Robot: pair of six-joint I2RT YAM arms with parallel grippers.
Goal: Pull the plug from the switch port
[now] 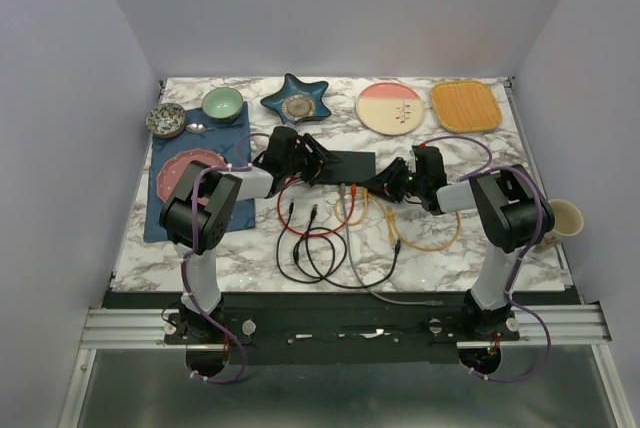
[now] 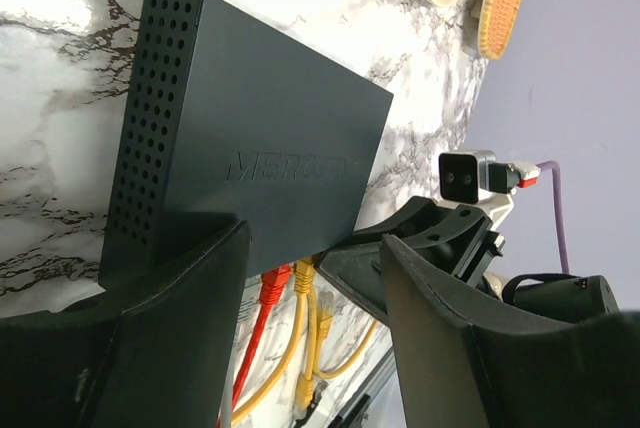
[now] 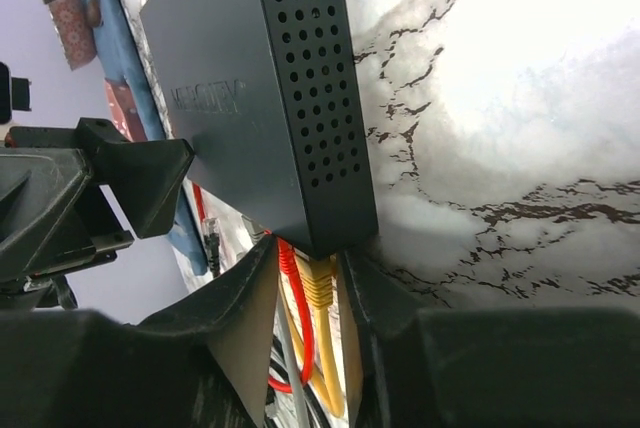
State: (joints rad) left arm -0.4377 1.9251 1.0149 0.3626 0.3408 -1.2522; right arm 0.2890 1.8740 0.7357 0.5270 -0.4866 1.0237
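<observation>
The switch (image 1: 345, 162) is a flat matte-black box in the middle of the marble table, with its sockets on the near long edge. It also fills the left wrist view (image 2: 270, 118) and the right wrist view (image 3: 250, 88). A yellow plug (image 3: 320, 283) and a red plug (image 3: 287, 253) sit in its sockets; both show in the left wrist view, yellow (image 2: 303, 273) and red (image 2: 273, 286). My right gripper (image 1: 383, 188) (image 3: 305, 258) is at the switch's right end. My left gripper (image 1: 318, 166) (image 2: 315, 238) is open at the switch's left end.
Loose black, red and yellow cables (image 1: 320, 248) lie in front of the switch. A blue cloth with a pink plate (image 1: 185, 168) is at the left. A green bowl (image 1: 223, 104), a star dish (image 1: 297, 100), a round plate (image 1: 389, 107) and an orange mat (image 1: 465, 106) line the back. A cup (image 1: 563, 218) stands at the right edge.
</observation>
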